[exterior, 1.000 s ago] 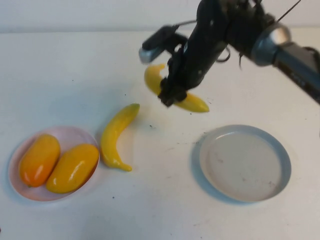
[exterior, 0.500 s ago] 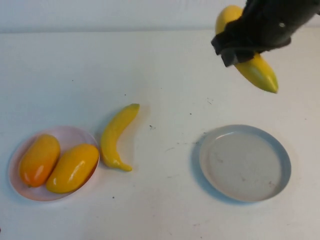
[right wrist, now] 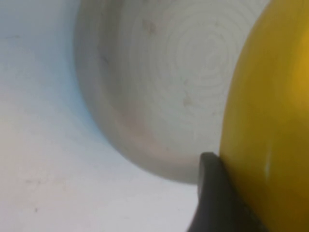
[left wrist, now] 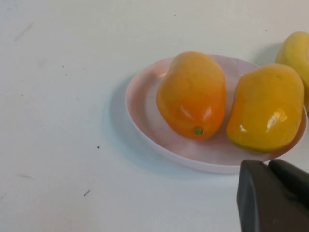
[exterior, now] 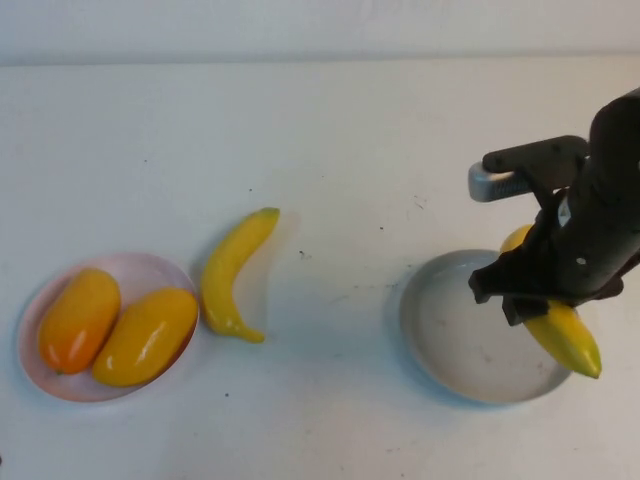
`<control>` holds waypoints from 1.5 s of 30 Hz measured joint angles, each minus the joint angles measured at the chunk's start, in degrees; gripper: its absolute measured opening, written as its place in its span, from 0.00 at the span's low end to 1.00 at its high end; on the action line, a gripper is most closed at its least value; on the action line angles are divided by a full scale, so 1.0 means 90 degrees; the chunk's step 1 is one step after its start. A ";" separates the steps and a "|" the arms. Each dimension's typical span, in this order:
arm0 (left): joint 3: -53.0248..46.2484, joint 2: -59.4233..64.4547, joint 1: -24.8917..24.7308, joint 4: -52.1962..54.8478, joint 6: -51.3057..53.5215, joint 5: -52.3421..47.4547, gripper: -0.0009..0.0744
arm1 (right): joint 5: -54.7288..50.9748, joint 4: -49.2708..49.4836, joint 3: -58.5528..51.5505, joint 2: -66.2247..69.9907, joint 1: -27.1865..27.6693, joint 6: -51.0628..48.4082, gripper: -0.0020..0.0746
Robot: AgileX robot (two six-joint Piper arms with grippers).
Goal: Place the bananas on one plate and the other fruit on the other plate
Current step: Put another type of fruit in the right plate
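High view. The right gripper [exterior: 545,292] is above the right side of the round shallow grey-blue plate [exterior: 440,330], its jaws clamped on a long curved glossy yellow banana [exterior: 565,330]. The banana's near end projects past the plate's rim on the right; whether it touches the plate cannot be told. A second yellow banana [exterior: 232,268] lies on the white table [exterior: 330,130], just beside the round pale pink plate [exterior: 160,272] at the left. Two plump oval orange-yellow mango-like fruits [exterior: 112,324] rest side by side on the pink plate. The left gripper is not in this view.

Left wrist view. The left gripper [left wrist: 273,193] shows as a dark mass at the frame's edge, fingers pressed together with nothing between them, near the pink plate's rim. Both mango-like fruits sit on the plate, with a narrow gap between them. Part of the loose banana appears beyond them.

Right wrist view. One dark finger [right wrist: 212,193] presses against the held banana's yellow skin, with the grey-blue plate's bowl beneath.
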State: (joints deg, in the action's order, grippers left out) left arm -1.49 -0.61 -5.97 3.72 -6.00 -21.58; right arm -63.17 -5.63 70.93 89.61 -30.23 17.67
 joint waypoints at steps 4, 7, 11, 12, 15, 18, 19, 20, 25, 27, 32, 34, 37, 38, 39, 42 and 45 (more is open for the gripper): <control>0.0000 0.0000 0.0000 0.0000 0.0000 0.0000 0.02 | 0.0319 -0.0004 -0.0029 0.0531 0.0027 0.0152 0.43; 0.0000 0.0000 0.0000 0.0000 0.0000 0.0000 0.02 | 0.0465 -0.0004 -0.0029 0.0997 0.0101 0.0263 0.43; 0.0000 0.0000 0.0000 0.0000 0.0000 0.0000 0.02 | 0.0719 -0.0055 -0.0029 0.1427 0.0141 0.0277 0.43; 0.0000 0.0000 0.0000 0.0000 0.0000 0.0000 0.02 | 0.0746 -0.0066 -0.0029 0.1476 0.0141 0.0277 0.43; 0.0000 0.0000 0.0000 0.0000 0.0000 0.0000 0.02 | 0.0798 -0.0066 -0.0029 0.1569 0.0141 0.0277 0.48; 0.0000 0.0000 0.0000 0.0000 0.0000 0.0000 0.02 | 0.0737 -0.0066 -0.0012 0.1579 0.0141 0.0277 0.64; 0.0000 0.0000 0.0000 0.0000 0.0000 0.0000 0.02 | 0.0661 -0.0066 0.0030 0.1579 0.0141 0.0277 0.68; 0.0000 0.0000 0.0000 0.0000 0.0000 0.0000 0.02 | 0.0539 -0.0066 0.0091 0.1579 0.0141 0.0277 0.73; 0.0000 0.0000 0.0000 0.0000 0.0000 0.0000 0.02 | -0.0286 0.0087 0.0730 0.1579 0.0141 0.0277 0.77; 0.0000 0.0000 0.0000 0.0000 0.0000 0.0000 0.02 | -0.0416 0.0378 0.1115 0.1579 0.0141 0.0277 0.76; 0.0000 0.0000 0.0000 0.0000 0.0000 0.0000 0.02 | 0.0056 0.1787 0.1842 0.1613 0.0141 -0.0167 0.71; 0.0000 0.0000 0.0000 0.0000 0.0000 0.0000 0.02 | 0.0295 0.2247 0.2060 0.1711 0.0098 -0.0291 0.70; 0.0000 0.0000 0.0000 0.0000 0.0000 0.0000 0.02 | 0.0443 0.2504 0.2450 0.2013 -0.0132 -0.0415 0.70; 0.0000 0.0000 0.0000 0.0000 0.0000 0.0000 0.02 | 0.0453 0.2538 0.2609 0.2146 -0.0237 -0.0430 0.70; 0.0000 0.0000 0.0000 0.0000 0.0000 0.0000 0.02 | 0.0453 0.2567 0.2774 0.2297 -0.0348 -0.0428 0.70; 0.0000 0.0000 0.0000 0.0000 0.0000 0.0000 0.02 | 0.0486 0.2580 0.3329 0.2783 -0.0674 -0.0444 0.70; 0.0000 0.0000 0.0000 0.0000 0.0000 0.0000 0.02 | 0.0525 0.2603 0.3943 0.3305 -0.0937 -0.0443 0.70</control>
State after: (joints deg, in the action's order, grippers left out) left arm -1.49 -0.61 -5.97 3.72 -6.00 -21.58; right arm -58.45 17.80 106.41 119.36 -38.66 13.68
